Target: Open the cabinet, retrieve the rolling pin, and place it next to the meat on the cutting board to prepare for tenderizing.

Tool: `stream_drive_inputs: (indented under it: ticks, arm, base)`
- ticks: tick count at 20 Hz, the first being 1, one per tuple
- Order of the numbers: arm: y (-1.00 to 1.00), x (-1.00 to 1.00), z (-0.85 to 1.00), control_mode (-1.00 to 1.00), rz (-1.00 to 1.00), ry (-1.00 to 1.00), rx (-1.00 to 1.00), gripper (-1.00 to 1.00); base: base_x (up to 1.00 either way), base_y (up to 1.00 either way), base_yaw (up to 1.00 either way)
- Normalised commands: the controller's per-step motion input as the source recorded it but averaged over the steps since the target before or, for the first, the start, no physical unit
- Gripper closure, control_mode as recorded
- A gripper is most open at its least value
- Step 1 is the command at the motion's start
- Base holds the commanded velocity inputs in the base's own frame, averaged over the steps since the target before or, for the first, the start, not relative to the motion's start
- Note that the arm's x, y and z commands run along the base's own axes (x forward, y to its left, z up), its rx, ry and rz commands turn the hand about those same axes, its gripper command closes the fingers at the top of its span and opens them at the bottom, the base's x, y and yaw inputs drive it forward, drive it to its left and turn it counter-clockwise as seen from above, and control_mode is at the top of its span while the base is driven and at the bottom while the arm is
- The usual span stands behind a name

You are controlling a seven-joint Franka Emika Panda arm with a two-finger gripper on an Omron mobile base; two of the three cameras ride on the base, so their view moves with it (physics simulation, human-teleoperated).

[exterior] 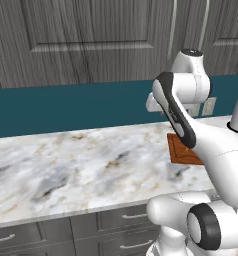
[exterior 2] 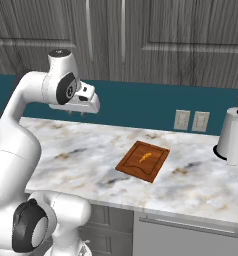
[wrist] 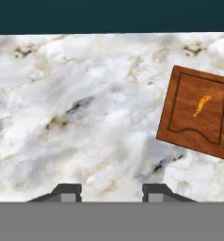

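**Cabinet shut, pin not fetched yet**

You've got the gripper [wrist: 111, 190] hovering over the marble counter [wrist: 85, 117], jaws parted and holding nothing; cabinet [exterior 2: 141, 35] doors look closed, though their upper part is cropped; rolling pin isn't out; meat [wrist: 201, 105] lies on the cutting board [wrist: 180, 127], off to the gripper's side; opening, retrieving and placing are all left, by my read.

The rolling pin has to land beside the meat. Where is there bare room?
Widest free patch: marble counter left of the cutting board. On the board, bare wood flanks the meat. Tighter toward the paper towel roll and wall outlets.
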Motion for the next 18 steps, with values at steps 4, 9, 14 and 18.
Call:
stream_drive_inputs:
  ticks: [4,9,14,18]
  arm:
    - [-0.03,-0.02,0.0,-1.0,0.0,-0.01,0.01,-1.0]
    - [-0.01,-0.2,0.0,-1.0,0.0,-0.04,-0.04,-1.0]
    - [0.0,-0.42,0.34,-1.0,-0.01,-0.28,-0.14,-1.0]
    - [0.0,-0.48,0.61,-1.0,-0.01,-0.29,-0.12,-1.0]
  base:
    - [0.0,0.0,0.0]
    - [0.0,0.0,0.0]
    - [0.0,0.0,0.0]
    - [0.0,0.0,0.0]
